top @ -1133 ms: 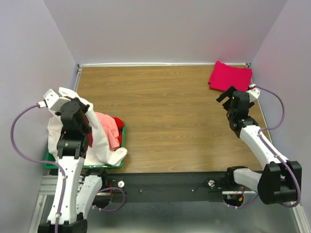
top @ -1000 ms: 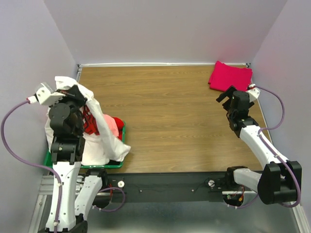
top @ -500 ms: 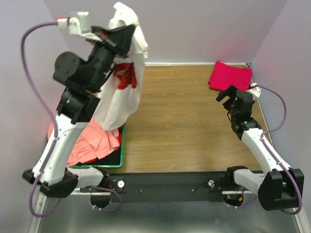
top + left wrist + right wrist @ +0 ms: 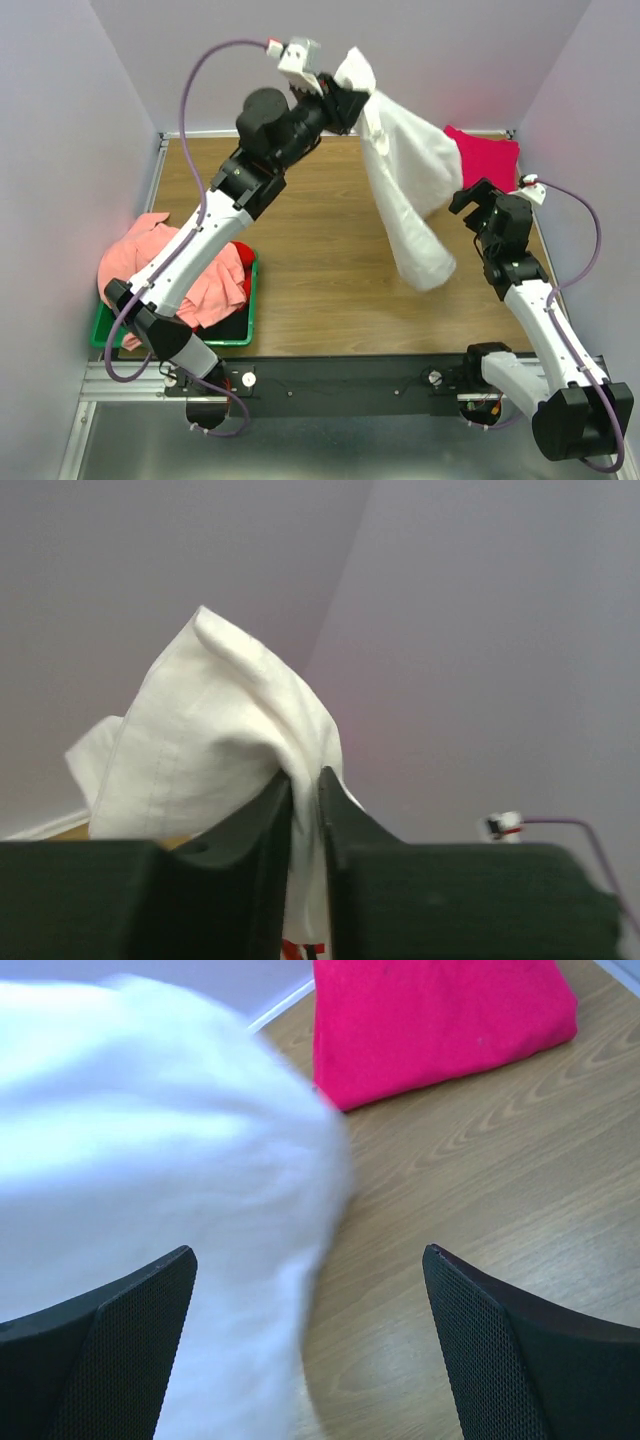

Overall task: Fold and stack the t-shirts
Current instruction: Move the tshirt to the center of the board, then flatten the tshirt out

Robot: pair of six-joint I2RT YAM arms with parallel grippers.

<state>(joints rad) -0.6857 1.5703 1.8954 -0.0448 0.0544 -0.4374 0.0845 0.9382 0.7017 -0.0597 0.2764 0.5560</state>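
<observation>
Two black fingers of the left gripper (image 4: 305, 790) are pinching a bunched fold of the white t-shirt (image 4: 220, 730), jaws nearly closed on the cloth. Raised high above the table (image 4: 320, 240), the left arm is dangling that shirt, its lower end hanging over the right half of the wood. Just beside it the right gripper (image 4: 310, 1252) is gaping wide, holding nothing. Beyond it, the folded magenta-red t-shirt (image 4: 440, 1020) is lying in the far right corner. At the near left, the salmon-pink t-shirt (image 4: 190, 270) is spilling over the green bin (image 4: 240, 335).
</observation>
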